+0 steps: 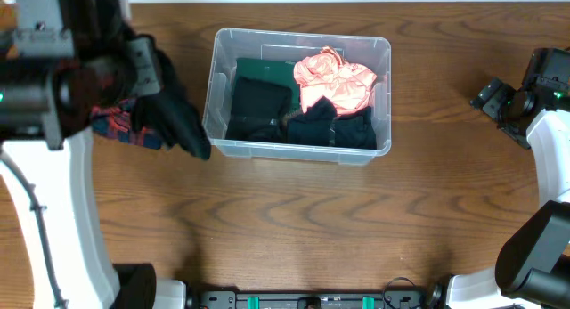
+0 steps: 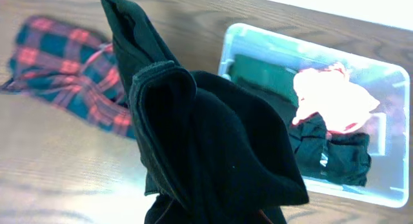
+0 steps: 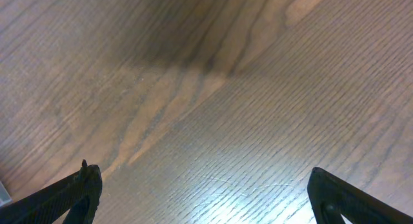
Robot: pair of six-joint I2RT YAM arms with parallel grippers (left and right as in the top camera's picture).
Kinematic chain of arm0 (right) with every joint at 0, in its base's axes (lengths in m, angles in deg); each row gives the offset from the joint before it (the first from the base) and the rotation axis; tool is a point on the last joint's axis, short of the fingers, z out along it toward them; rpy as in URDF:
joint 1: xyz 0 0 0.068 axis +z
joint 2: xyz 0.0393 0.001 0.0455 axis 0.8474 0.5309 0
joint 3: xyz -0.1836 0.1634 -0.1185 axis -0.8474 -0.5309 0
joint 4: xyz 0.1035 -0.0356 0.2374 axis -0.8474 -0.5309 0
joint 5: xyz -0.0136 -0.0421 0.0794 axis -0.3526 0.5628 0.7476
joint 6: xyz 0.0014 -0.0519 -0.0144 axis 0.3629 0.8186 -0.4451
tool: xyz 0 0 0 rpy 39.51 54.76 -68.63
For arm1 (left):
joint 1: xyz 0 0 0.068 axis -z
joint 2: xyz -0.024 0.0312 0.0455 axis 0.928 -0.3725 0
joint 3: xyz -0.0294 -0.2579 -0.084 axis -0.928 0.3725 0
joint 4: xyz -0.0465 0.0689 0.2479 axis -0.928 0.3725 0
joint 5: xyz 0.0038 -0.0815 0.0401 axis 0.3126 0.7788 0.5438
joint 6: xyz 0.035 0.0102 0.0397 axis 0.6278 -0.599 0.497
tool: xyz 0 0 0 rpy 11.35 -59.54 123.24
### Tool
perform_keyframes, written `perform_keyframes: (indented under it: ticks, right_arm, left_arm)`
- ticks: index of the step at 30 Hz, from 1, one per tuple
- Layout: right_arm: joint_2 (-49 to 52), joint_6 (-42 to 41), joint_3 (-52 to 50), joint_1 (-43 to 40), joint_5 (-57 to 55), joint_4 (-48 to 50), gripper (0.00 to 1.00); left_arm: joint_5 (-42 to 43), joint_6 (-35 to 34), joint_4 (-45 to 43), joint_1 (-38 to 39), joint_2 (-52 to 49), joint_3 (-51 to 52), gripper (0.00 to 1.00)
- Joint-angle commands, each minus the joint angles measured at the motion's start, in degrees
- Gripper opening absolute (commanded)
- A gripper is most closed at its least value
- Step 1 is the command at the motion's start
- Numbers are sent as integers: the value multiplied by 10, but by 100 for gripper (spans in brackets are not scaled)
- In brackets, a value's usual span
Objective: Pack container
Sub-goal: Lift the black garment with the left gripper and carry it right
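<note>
Container (image 1: 267, 33) holds clothes (image 1: 258, 100); left gripper (image 1: 158, 93) clamps black garment (image 2: 213, 146) beside it, right gripper (image 3: 206, 192) spread wide above table (image 3: 226, 88).

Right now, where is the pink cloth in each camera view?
Overhead: pink cloth at upper centre, in the right half of the clear bin.
Left wrist: the cloth right of centre, inside the bin.
Right wrist: not in it.
Shared landmark: the clear bin (overhead, left wrist).

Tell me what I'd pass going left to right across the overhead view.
Red-and-blue plaid cloth → black garment → clear rectangular plastic container, holding a dark green folded cloth, then a crumpled pink cloth → right arm.
</note>
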Motion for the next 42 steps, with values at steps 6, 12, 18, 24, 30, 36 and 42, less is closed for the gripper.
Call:
perform_keyframes:
  ticks: [6,12,18,24,30,36,42]
  right_arm:
    - [-4,-7,8,-2,-2,0,99]
    - [-4,-7,8,-2,-2,0,99]
    - [-4,-7,8,-2,-2,0,99]
    - [-4,-7,8,-2,-2,0,99]
    - [-4,-7,8,-2,-2,0,99]
    - [-4,-7,8,-2,-2,0,99]
    - [-4,-7,8,-2,-2,0,99]
  left_arm:
    - [76,94,-50,0,9,-65,6]
    - [133,138,-50,0,9,-89,6]
    - [146,145,-33,37,9,-89,6]
    - [121,163,-10,97,2,-89,6]
    - [44,163,42,124,-30,-89,6]
    - [25,171,72,123,-85,-89,6]
    - [25,183,65,123,-129,-89,6]
